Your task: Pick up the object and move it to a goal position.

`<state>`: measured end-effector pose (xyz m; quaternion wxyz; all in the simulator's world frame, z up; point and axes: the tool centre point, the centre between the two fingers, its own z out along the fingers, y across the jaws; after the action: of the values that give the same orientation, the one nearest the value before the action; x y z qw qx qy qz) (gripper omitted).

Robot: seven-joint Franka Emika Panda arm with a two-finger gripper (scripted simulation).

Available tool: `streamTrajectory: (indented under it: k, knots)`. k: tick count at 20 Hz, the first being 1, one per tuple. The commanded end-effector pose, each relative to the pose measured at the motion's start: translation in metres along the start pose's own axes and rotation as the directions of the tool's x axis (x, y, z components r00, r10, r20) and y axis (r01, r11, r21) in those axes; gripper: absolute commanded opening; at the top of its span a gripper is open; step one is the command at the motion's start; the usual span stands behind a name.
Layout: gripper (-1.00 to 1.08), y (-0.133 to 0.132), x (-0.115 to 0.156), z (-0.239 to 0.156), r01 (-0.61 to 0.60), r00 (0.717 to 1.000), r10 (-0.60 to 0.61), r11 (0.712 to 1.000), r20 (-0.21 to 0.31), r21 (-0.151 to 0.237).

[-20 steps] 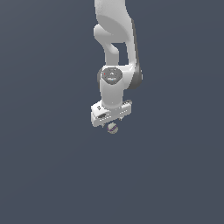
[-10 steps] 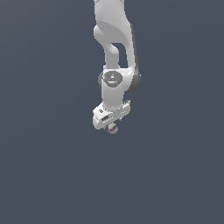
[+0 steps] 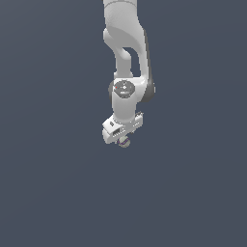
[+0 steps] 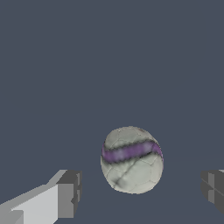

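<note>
The object, a small grey-white ball (image 4: 131,159) with a purple streak, lies on the dark floor between my fingers. In the wrist view there is a gap on each side, between the ball and the left finger (image 4: 69,192) and the right finger (image 4: 213,188). My gripper (image 4: 142,190) is open and touches nothing. In the exterior view the white gripper head points down, and the ball (image 3: 125,143) peeks out just beneath the gripper (image 3: 123,139). The fingers are mostly hidden there.
A plain dark blue-grey floor (image 3: 58,193) fills both views. The white arm (image 3: 126,58) comes down from the exterior view's top middle.
The gripper head has sunk very slightly toward the floor around the ball. The ball has not moved.
</note>
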<state>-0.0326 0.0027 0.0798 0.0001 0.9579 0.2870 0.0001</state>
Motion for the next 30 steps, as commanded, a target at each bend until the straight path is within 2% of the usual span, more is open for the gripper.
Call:
streamTrajectory:
  k: [1, 7, 12, 13, 24, 30]
  knots:
    - [1.00, 0.000, -0.001, 0.009, 0.001, 1.000, -0.001, 1.000, 0.001, 0.001]
    - [1.00, -0.001, -0.001, 0.037, 0.004, 1.000, -0.004, 1.000, 0.000, 0.000]
    - [1.00, 0.000, 0.000, 0.043, 0.004, 1.000, -0.004, 1.000, 0.000, 0.000]
    - [-1.00, 0.000, 0.000, 0.043, 0.004, 1.000, -0.004, 1.000, 0.000, 0.000]
    - [-1.00, 0.001, -0.001, 0.042, 0.003, 1.000, -0.003, 1.000, 0.000, -0.001]
    - [-1.00, 0.012, -0.016, 0.036, 0.003, 1.000, -0.003, 1.000, 0.000, -0.001]
